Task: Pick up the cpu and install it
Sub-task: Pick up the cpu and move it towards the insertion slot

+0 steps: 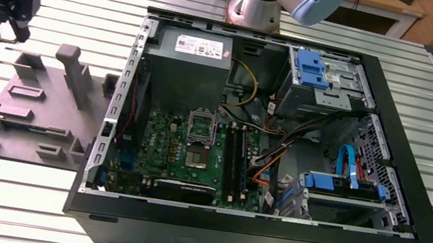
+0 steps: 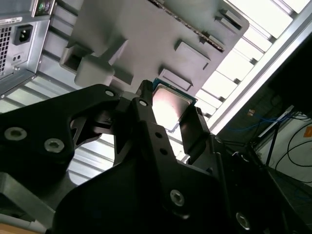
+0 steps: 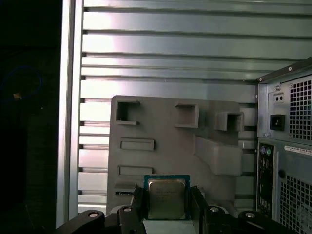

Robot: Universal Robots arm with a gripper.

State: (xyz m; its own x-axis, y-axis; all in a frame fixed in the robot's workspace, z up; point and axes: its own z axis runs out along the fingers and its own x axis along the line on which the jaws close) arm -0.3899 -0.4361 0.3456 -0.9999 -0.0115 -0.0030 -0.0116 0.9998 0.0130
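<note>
One cpu (image 3: 166, 197), silvery on top with a thin blue-green edge, sat clamped by its opposite edges between the two black fingers (image 2: 146, 127) of the gripper (image 3: 167, 207) in both wrist views, so the jaws were closed on the chip. Just beyond it lay the grey moulded fixture (image 3: 161, 126) with its pockets and ridges. The chip looked raised off that fixture rather than resting in a pocket, though its hidden edge left this short of certain. The fixture rested on the slatted aluminium table (image 1: 11, 193) at the exterior view's left, just beside the open computer case (image 1: 249, 239) that took up the middle and right of that frame. Near the centre of the exterior view, on the green motherboard (image 1: 164, 146), the socket (image 1: 196, 154) appeared to hold no chip. By that reading the pick-up was done or very nearly so, with the chip well apart from the socket and its seating there not yet done.
</note>
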